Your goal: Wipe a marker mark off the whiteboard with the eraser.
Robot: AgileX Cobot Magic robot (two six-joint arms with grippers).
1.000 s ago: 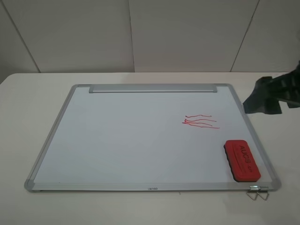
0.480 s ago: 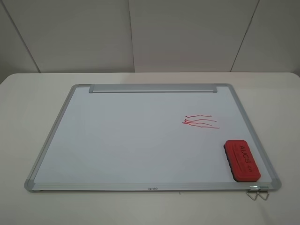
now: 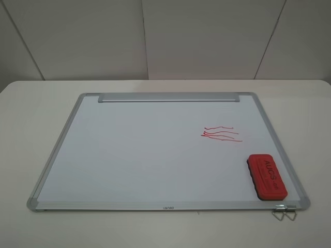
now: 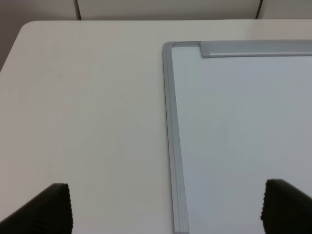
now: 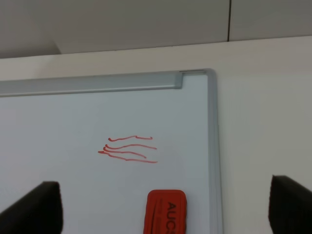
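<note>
The whiteboard [image 3: 129, 155] lies flat on the table. The red eraser [image 3: 267, 176] rests on its near right corner, lettering up. No stick-figure marker mark shows in any view. The only red strokes are wavy horizontal lines [image 3: 221, 134], just beyond the eraser. Neither gripper appears in the high view. My left gripper [image 4: 168, 207] is open, with the whiteboard's [image 4: 234, 122] left frame running between its fingers. My right gripper [image 5: 163, 204] is open too, with the eraser [image 5: 165, 212] between its fingers and the wavy lines [image 5: 129, 148] further off.
A silver tray strip [image 3: 168, 97] runs along the board's far edge. A small metal clip [image 3: 284, 212] sticks out at the near right corner. The white table [image 3: 31, 113] surrounds the board, with a wall behind.
One second ago my right arm's dark shape showed at the right edge of the high view. It has withdrawn out of that view; board, lines and eraser have not moved.
</note>
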